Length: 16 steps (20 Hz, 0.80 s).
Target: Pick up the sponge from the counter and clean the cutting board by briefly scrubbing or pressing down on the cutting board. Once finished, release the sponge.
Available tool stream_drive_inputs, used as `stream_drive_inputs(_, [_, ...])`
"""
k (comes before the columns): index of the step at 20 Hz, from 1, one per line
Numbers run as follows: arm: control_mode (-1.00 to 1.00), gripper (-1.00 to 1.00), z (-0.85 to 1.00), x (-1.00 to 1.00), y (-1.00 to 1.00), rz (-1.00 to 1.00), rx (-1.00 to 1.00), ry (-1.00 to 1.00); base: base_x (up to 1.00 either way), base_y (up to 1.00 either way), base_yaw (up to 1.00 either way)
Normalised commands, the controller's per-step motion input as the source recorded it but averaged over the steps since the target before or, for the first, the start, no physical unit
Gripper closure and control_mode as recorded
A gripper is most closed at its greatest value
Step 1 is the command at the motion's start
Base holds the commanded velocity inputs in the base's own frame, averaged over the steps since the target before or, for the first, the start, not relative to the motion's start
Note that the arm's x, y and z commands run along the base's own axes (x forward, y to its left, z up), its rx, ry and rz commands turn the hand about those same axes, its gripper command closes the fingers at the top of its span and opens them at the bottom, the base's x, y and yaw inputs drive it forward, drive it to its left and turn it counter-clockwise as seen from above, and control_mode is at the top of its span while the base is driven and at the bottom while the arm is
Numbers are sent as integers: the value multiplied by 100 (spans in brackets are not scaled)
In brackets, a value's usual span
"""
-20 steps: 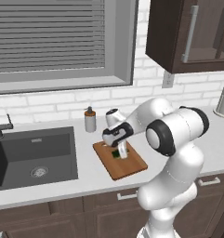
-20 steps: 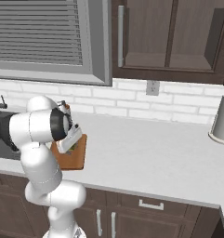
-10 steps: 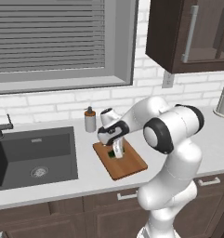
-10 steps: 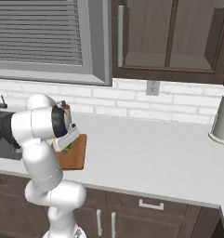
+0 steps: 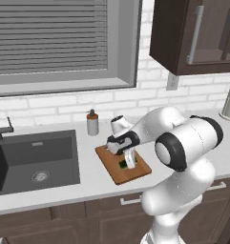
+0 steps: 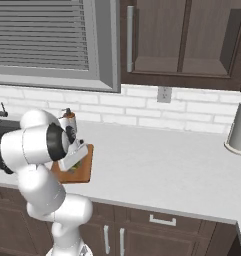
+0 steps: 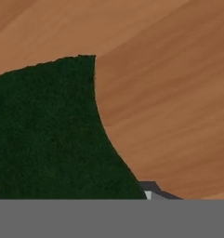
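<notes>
On the left of the counter (image 5: 92, 183) sits the dark sink (image 5: 35, 159), with a soap bottle (image 5: 92, 124) behind its right corner. Just right of the sink, near the counter's front edge, the cutting board (image 5: 115, 164) lies skewed, its long axis running from back-left to front-right.

The sponge (image 5: 123, 164) is on the middle of the board, directly under the fingers (image 5: 129, 163), so there is nothing to reach for: it lies straight below the hand, and the coming move turns on the sponge face meeting the wood. In the hand view the dark green sponge (image 7: 48, 135) takes up the left side, with bare board grain (image 7: 169, 93) above and to the right of it. It seems pressed flat to the board, though contact is a judgement from how close they sit.

The fingers are drawn in narrow around the sponge and look to be holding it by its sides. The tips themselves are mostly hidden, so the grip is inferred from the sponge sitting right between them.

The arm reaches leftward from the base with the elbow bent and raised. The wrist is turned down, so the hand points nearly straight at the board. In the right base view the hand (image 6: 72, 159) sits low over the board (image 6: 82, 172), near its middle.

The scrubbing step appears under way; releasing the sponge is not yet done.
</notes>
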Motion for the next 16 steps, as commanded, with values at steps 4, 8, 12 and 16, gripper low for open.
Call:
stream_drive_inputs(4, [-100,100,-9,-51,-30,0,0,0,0,0,0])
stream_drive_inputs(8, [-100,100,-7,-12,-15,0,0,0,0,0,0])
stream_drive_inputs(12, [-100,100,-1,34,7,0,0,0,0,0,0])
stream_drive_inputs(16, [-100,100,0,56,40,-1,0,1,0,0,0])
